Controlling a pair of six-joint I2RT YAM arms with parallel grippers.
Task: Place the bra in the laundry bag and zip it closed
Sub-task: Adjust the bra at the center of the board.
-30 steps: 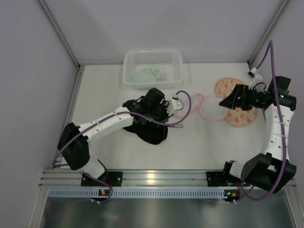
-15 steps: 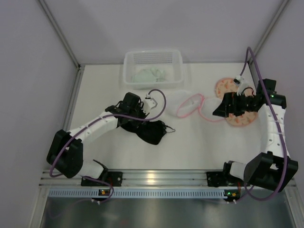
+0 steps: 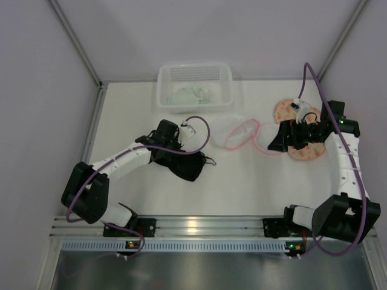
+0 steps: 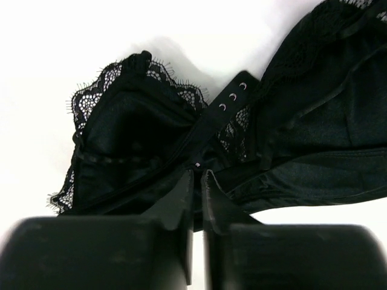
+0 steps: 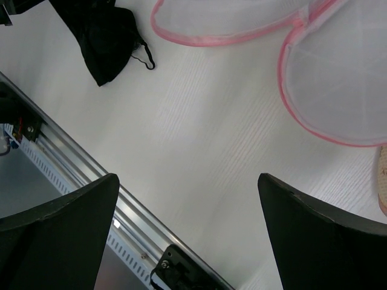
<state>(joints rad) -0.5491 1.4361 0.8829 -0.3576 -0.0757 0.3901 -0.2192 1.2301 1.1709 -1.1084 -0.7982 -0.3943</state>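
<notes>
The black lace bra (image 3: 186, 164) lies bunched on the white table, left of centre. My left gripper (image 3: 176, 151) is over its upper edge. In the left wrist view the jaws (image 4: 198, 173) are shut on the bra's (image 4: 151, 127) centre band. The laundry bag (image 3: 240, 130) is white mesh with pink trim and lies open in two lobes at mid-table. It also shows in the right wrist view (image 5: 329, 78). My right gripper (image 3: 277, 142) hovers at the bag's right lobe, above the table. In its own view it (image 5: 187, 178) is wide open and empty.
A white plastic basket (image 3: 195, 72) with pale cloth stands at the back. An orange patterned bra (image 3: 305, 151) lies under the right arm at the right. The metal front rail (image 5: 72, 157) runs along the table's near edge.
My left gripper pulled back left from near the bag, dragging the black bra into a tighter bunch. My right gripper shifted slightly left and down, toward the bag's right lobe.
</notes>
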